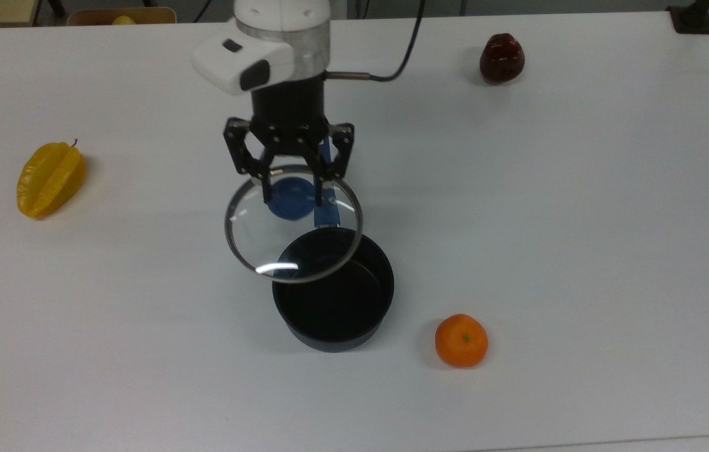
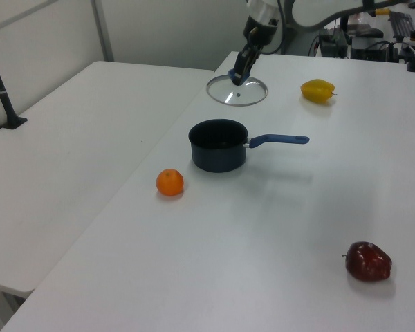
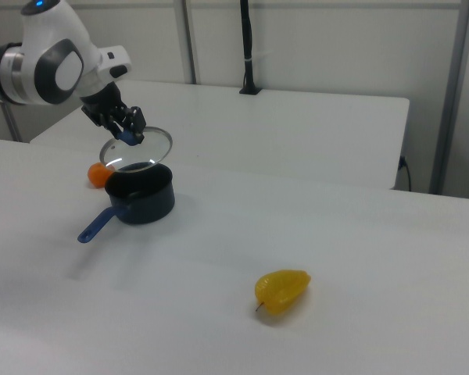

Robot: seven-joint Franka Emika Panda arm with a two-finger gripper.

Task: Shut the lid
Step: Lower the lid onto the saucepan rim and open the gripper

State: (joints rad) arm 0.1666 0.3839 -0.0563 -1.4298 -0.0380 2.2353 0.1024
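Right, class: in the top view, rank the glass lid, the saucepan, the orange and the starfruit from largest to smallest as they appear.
1. Glass lid, though held up nearer the camera, so possibly enlarged.
2. Saucepan; its bowl looks slightly smaller, unless the handle counts.
3. Starfruit.
4. Orange.

In the top view the lid (image 1: 293,223) covers part of the pot's (image 1: 333,295) rim and most of its handle (image 1: 328,213).
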